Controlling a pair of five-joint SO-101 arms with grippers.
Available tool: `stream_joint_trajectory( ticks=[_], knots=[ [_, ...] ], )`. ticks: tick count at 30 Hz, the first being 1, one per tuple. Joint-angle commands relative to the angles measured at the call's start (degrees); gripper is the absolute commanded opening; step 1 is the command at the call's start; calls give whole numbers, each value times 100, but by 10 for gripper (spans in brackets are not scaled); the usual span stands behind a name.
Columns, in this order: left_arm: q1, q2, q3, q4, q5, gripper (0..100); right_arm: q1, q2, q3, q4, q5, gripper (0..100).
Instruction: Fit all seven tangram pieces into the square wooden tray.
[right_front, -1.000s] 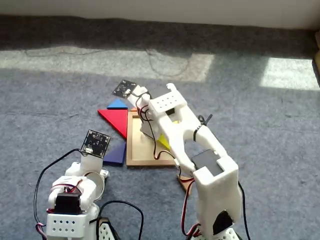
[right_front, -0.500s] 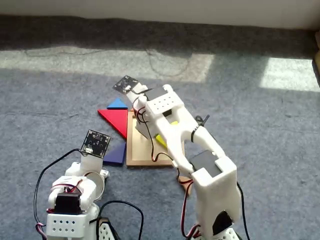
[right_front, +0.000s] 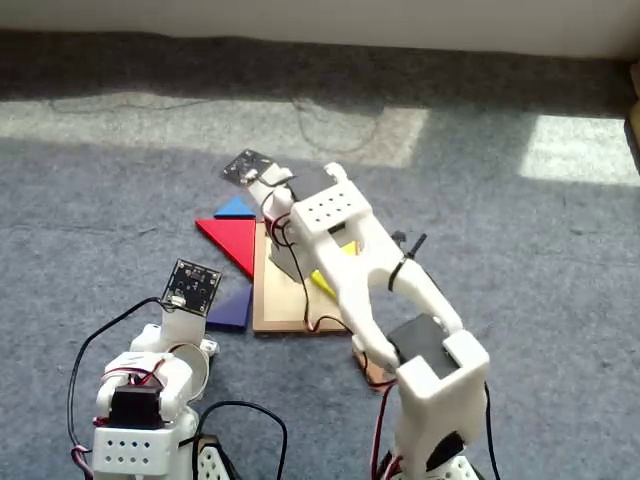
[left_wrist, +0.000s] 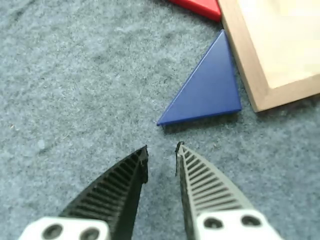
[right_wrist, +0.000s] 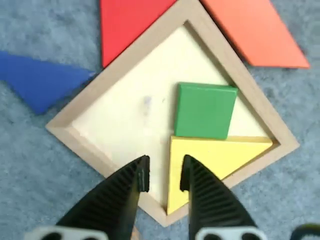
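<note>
The square wooden tray (right_wrist: 90, 145) holds a green square (right_wrist: 205, 110) and a yellow triangle (right_wrist: 210, 160) in one corner. My right gripper (right_wrist: 165, 172) hangs above the tray beside the yellow triangle, its fingers a narrow gap apart with nothing between them. A red triangle (right_wrist: 130, 22), an orange parallelogram (right_wrist: 252, 30) and a blue triangle (right_wrist: 40, 80) lie on the carpet against the tray's rim. My left gripper (left_wrist: 161, 150) is low over the carpet, slightly open and empty, a short way from a dark blue triangle (left_wrist: 207, 90) that touches the tray's corner (left_wrist: 250, 75).
In the high view the right arm (right_front: 340, 230) covers much of the tray (right_front: 285, 300). The red triangle (right_front: 232, 240) and a small blue triangle (right_front: 236, 208) lie left of it. An orange piece (right_front: 372, 370) peeks out by the right arm's base. Grey carpet surrounds everything.
The right arm has swung its wrist a little toward the tray's far left corner, and its lower links have shifted right. The left arm has not moved.
</note>
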Motion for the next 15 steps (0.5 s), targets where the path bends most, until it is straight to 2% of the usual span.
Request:
stream_joint_trajectory(
  ticks=[1,3,6,15],
  knots=[
    [-57,-92,110,26,-18,120,57,-963,-215,655,-70,45],
    [-57,-92,110,26,-18,120,57,-1174,57,998,-88,45],
    [-57,-92,110,26,-18,120,110,-1508,532,1235,-554,45],
    [-57,-92,110,26,-18,120,470,-3442,2695,1015,-1073,45]
  ],
)
